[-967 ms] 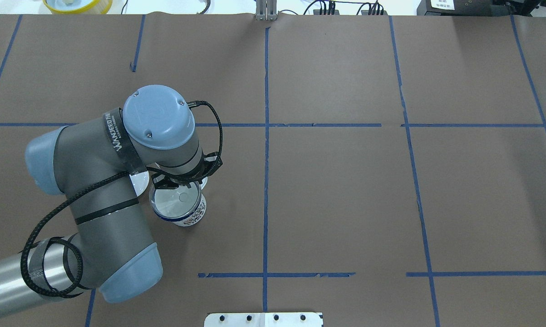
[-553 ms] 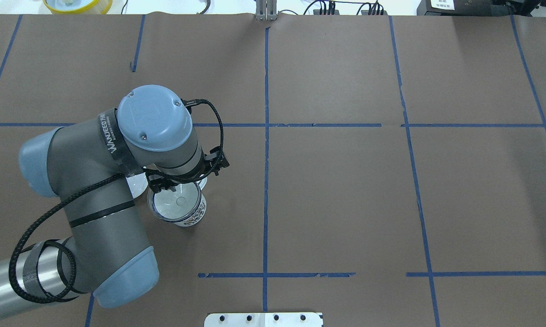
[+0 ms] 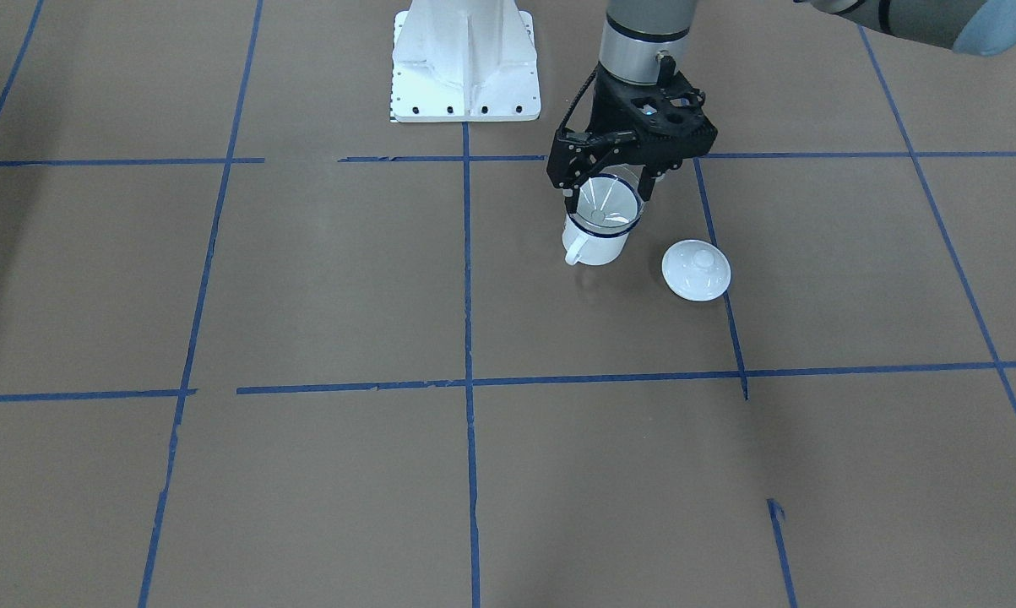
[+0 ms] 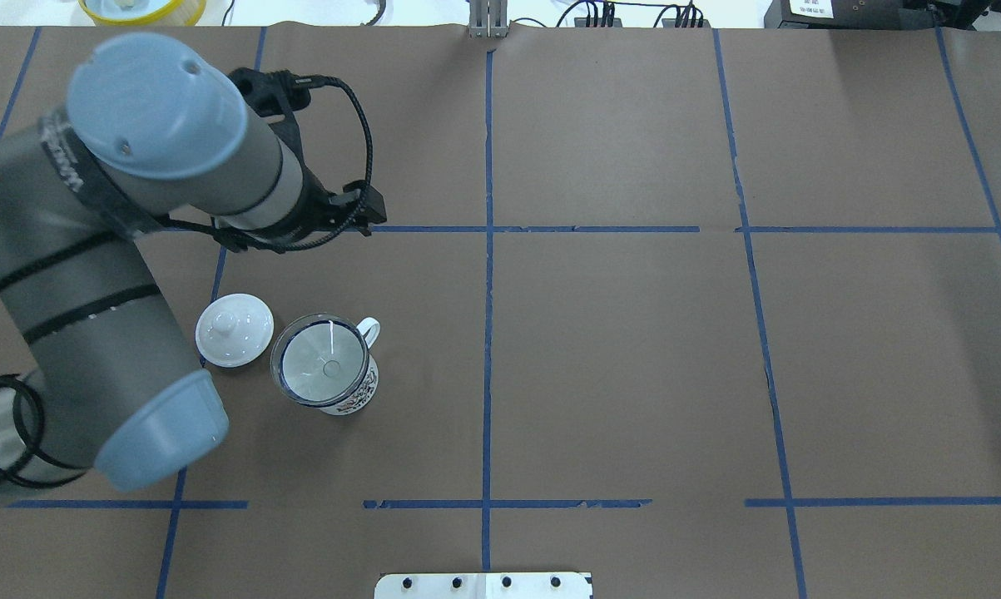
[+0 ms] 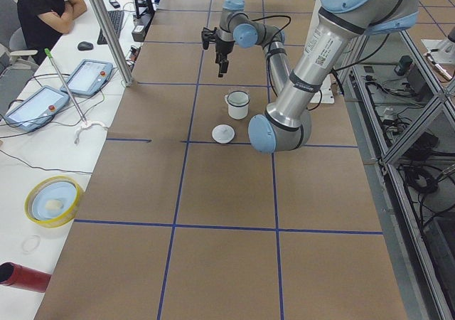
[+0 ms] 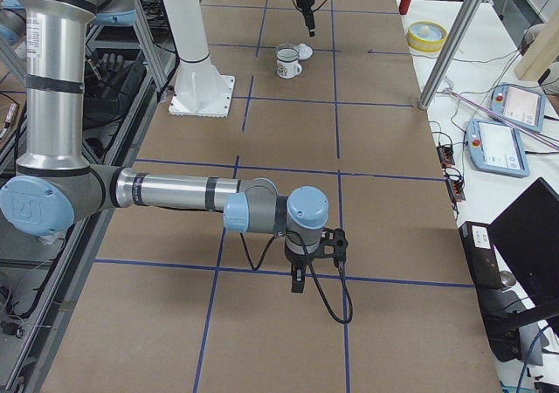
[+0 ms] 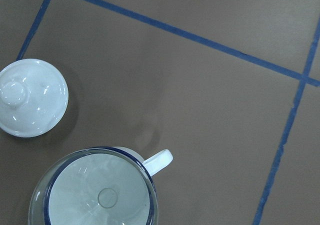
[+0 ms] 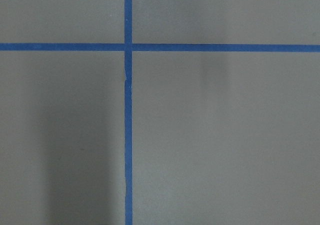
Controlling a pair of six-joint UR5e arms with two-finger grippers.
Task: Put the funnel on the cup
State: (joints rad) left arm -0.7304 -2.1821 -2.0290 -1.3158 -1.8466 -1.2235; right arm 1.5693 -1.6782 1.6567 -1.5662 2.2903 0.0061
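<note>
- Clear plastic, the funnel (image 4: 321,366) sits upright in the mouth of the cup (image 3: 596,247). Its wide cone fills the dark blue rim and its spout points down inside. Nothing grips it.
- White enamel, the cup stands upright on the brown paper-covered worktop (image 4: 616,349), in the robot's left half. Its loop handle is turned away from the robot and toward its right. A printed pattern shows on the side facing the robot.
- Round and white, the lid (image 4: 234,330) lies knob up just beside the cup, on the robot's left of it, with a narrow strip of paper between the two.
- Black, the left end effector (image 3: 606,199) hangs over the cup with its fingers pointing down and spread wide, and it holds nothing. In the front-facing view the two fingers stand either side of the funnel's rim. The side views show it lifted clear above the cup.
- Black too, the right end effector (image 6: 297,281) points down and hovers well above the worktop, close to a crossing of the blue tape lines (image 4: 488,333) and well apart from the cup. Only a side view shows it, with its fingers spread wide.
</note>
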